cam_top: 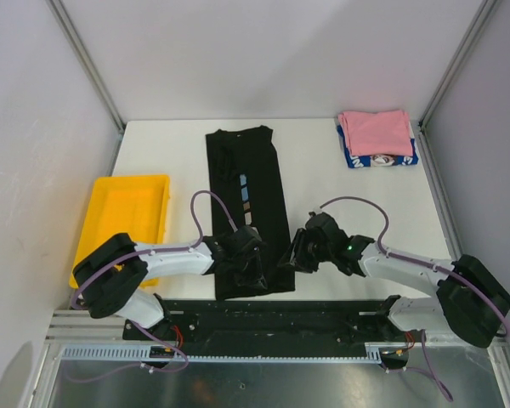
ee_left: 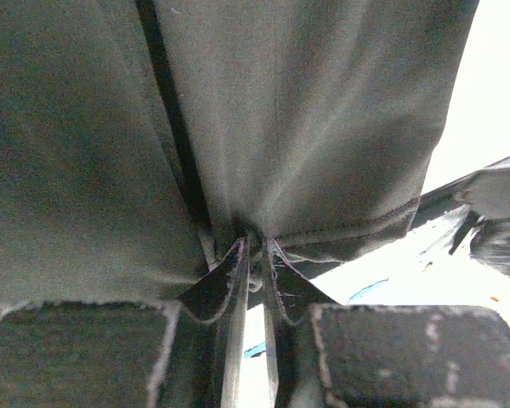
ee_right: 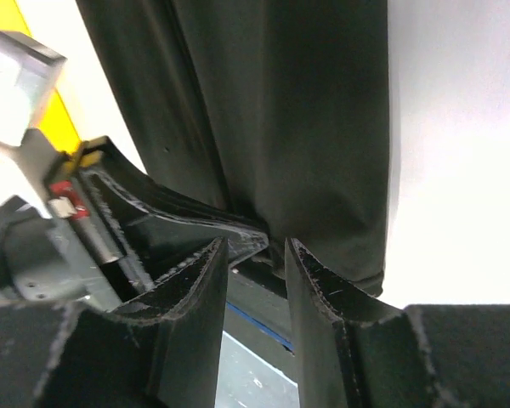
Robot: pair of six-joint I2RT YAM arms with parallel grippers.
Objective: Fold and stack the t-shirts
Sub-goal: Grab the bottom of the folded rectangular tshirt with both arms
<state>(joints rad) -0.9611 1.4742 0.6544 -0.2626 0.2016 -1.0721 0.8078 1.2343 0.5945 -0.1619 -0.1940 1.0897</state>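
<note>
Your yellow tray (cam_top: 126, 179) sits at the left edge of the tabletop (cam_top: 178, 153), with only its bare yellow floor showing and your left arm crossing its near side. Just to its right, the black t-shirt (cam_top: 259, 161) lies folded into a long strip that runs from the near edge towards the far edge. Your left end effector (ee_left: 257, 246) is clenched on its near hem. Your right end effector (ee_right: 255, 245) hovers open over the same hem at the right corner. At the far right corner, the pink t-shirt (cam_top: 374, 132) lies folded on the blue-and-white t-shirt (cam_top: 357, 159).
</note>
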